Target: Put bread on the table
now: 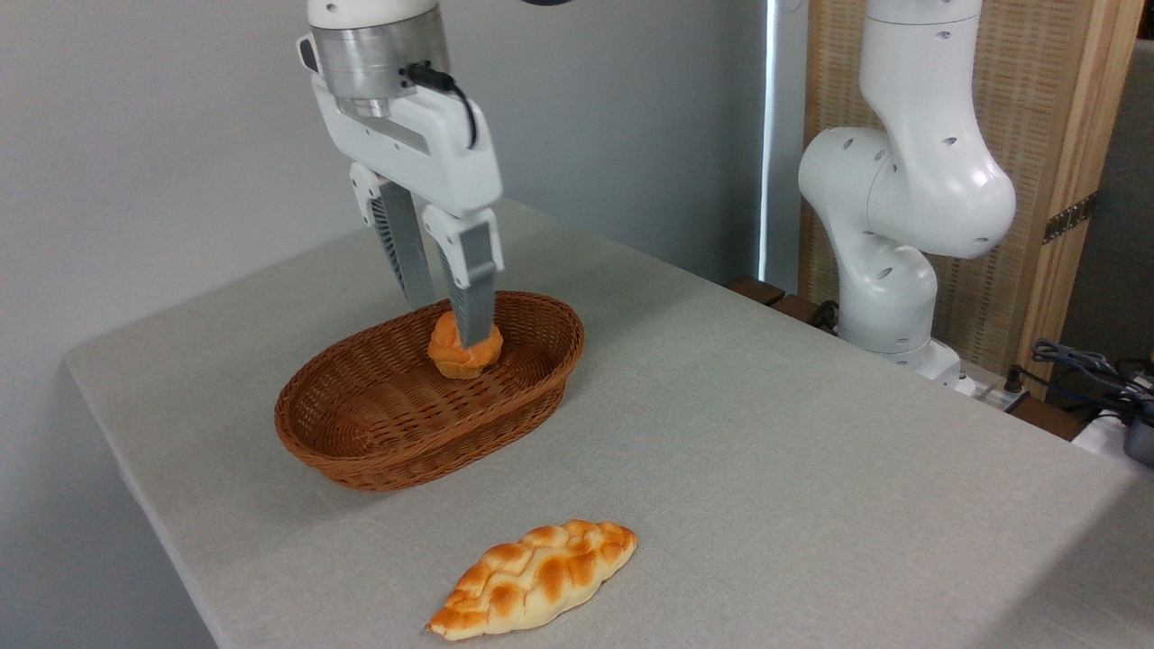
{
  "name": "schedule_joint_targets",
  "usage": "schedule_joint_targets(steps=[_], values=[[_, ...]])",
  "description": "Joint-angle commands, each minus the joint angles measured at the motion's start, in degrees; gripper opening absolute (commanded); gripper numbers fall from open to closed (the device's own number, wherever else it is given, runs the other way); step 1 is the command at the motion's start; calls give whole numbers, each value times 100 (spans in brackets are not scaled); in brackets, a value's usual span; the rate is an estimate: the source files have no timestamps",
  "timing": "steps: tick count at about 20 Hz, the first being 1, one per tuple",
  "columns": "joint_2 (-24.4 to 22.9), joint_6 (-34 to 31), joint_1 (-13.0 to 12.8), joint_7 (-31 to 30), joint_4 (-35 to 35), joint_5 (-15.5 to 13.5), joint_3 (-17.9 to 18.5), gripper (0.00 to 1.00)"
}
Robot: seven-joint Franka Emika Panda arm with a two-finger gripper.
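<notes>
The bread (463,347) sits inside the wicker basket (379,442), toward its far end, not yet on the table (766,433). The gripper (451,326) stands vertically over it, fingers wide open above the bun's top, not pinching it. A braided loaf (534,577) lies near the table's front edge.

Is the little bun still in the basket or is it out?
In. The bun sits inside the basket, below its rim, with the gripper open above its top.

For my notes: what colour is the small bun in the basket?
Orange-golden bun, paler at its base; the fixed camera shows it.
</notes>
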Motion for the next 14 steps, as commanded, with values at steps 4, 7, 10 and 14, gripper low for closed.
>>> schedule_joint_targets(steps=[4, 7, 10, 14], values=[[-588, 405, -13, 45, -738, -643, -707, 100], [-834, 1036, 22, 63, -1510, -643, -1200, 100], [-860, 1530, 22, 71, -1925, -661, -1420, 100], [-834, 2154, 22, 273, -2461, -678, -1518, 100]])
